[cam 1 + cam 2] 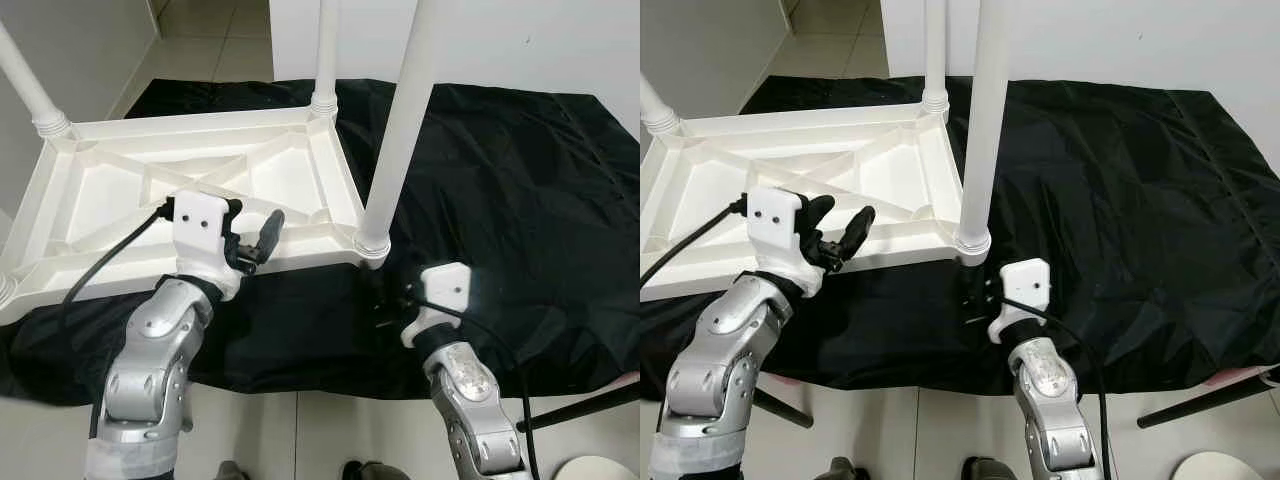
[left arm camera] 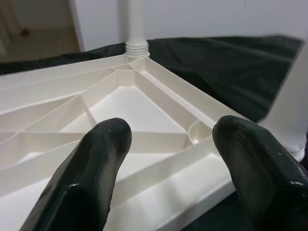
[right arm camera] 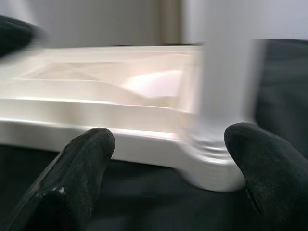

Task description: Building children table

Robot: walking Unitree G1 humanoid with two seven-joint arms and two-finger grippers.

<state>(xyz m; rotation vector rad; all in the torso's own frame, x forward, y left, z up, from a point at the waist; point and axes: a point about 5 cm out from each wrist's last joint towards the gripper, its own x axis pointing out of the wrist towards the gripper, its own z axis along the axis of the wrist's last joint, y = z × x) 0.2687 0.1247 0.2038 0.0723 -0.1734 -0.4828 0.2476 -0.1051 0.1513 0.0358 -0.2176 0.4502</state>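
With the upturned white table point(image 1: 200, 190) lying on the black cloth point(image 1: 500, 180), both claws spread, the right claw point(image 1: 975, 295) seemingly nears the near-right leg point(image 1: 400, 130), likely to grip and tighten it, while the left claw point(image 1: 255, 235) hovers over the near rim.

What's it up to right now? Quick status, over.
Both grippers open: left gripper over the near edge of the upturned white table top, right gripper at the near corner leg. Table lies on a black cloth. Nothing in the way.
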